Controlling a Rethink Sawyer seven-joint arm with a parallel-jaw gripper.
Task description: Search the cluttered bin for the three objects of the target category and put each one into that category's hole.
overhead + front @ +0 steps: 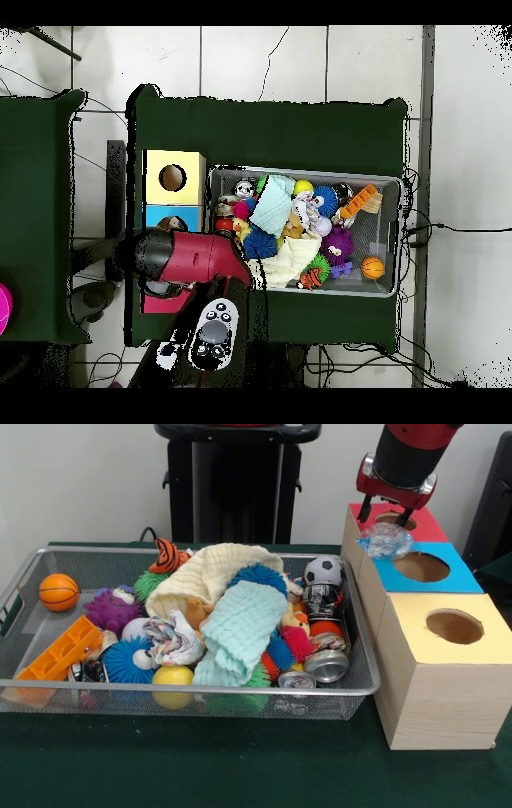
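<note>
Green table (270, 125), seen from above. Wire bin (393, 235), full of clutter: soccer ball (245, 187), pale green cloth (271, 211), cream cloth (292, 262), yellow ball (303, 187), blue spiky ball (327, 197), second blue spiky ball (262, 244), orange tray (361, 201), purple spiky toy (340, 243), basketball (372, 267), green spiky ball (318, 267). Beside the bin, a row of boxes: yellow box (173, 177) with a round hole, blue box (170, 217) partly covered. Red and black arm (190, 258) lies across the boxes' lower end. Gripper hidden beneath it.
</note>
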